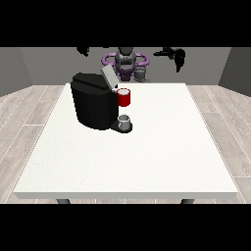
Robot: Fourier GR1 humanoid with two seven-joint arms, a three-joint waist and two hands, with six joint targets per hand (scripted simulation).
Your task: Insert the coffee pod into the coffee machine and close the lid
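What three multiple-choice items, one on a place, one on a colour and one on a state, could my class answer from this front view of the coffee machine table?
1. Where is the coffee machine on the white table?
A. far part, towards the view's left
B. near edge, centre
C. near right corner

2. What colour is the part at the machine's front, above the grey cup?
A. green
B. red
C. yellow

3. How is the lid?
A. shut flat
C. missing
B. raised open

Answers: 1 A, it stands far from the camera, towards the left; 2 B, the red part shows it; 3 B, the lid tilts upward.
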